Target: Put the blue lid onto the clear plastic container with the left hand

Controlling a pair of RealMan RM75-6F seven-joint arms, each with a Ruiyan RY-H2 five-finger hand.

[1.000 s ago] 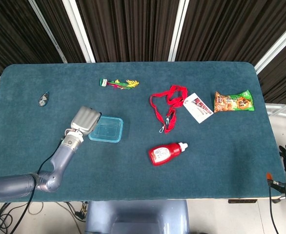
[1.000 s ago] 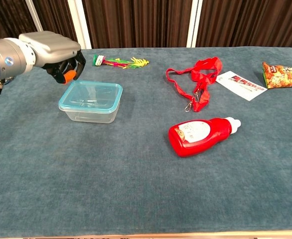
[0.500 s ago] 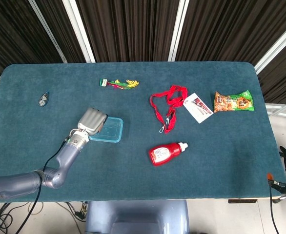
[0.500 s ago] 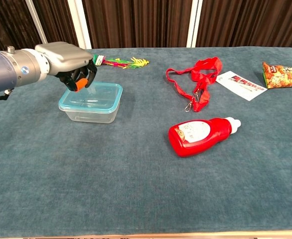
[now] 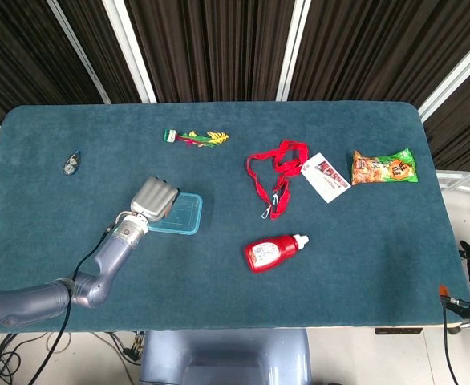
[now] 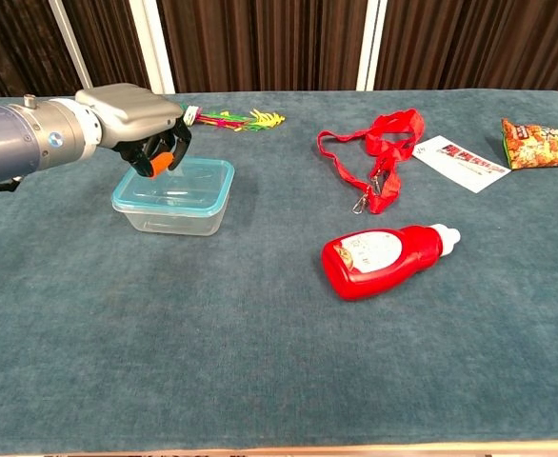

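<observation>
The left hand (image 6: 138, 122), fingers curled, apparently empty, has slid over the blue-lidded clear plastic square container (image 6: 174, 195) left of centre, probably pressing the lid home.

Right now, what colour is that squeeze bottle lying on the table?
The bottle is red with a white cap, clearest in the chest view.
</observation>
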